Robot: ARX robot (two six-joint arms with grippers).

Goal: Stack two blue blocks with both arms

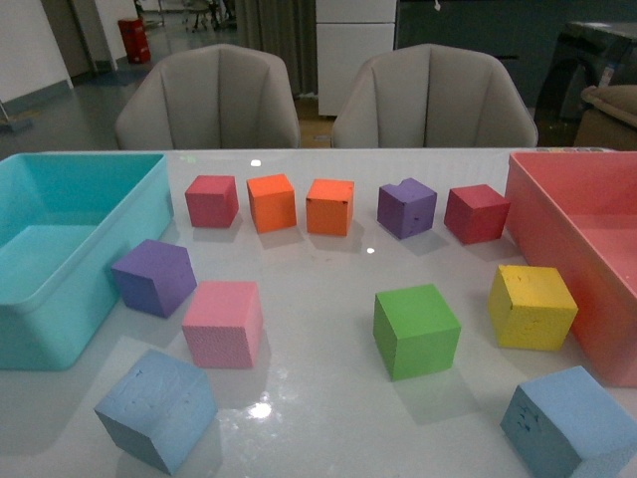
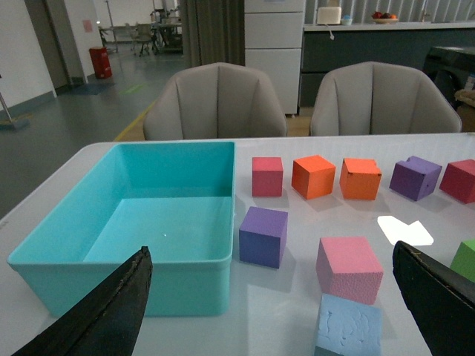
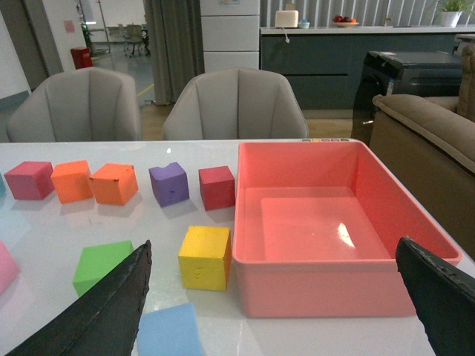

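One pale blue block (image 1: 156, 408) sits at the table's front left, near the pink block (image 1: 223, 323); it also shows in the left wrist view (image 2: 347, 325). The other blue block (image 1: 567, 422) sits at the front right, below the yellow block (image 1: 531, 306); it shows in the right wrist view (image 3: 171, 330). Neither arm shows in the front view. My left gripper (image 2: 274, 311) is open and empty, above and behind the left blue block. My right gripper (image 3: 274, 311) is open and empty; the right blue block lies near its one finger (image 3: 104, 311).
A turquoise bin (image 1: 60, 249) stands at the left and a pink bin (image 1: 587, 249) at the right. A green block (image 1: 415, 330), two purple blocks (image 1: 153, 276), two red and two orange blocks (image 1: 272, 202) lie between. Two chairs stand behind the table.
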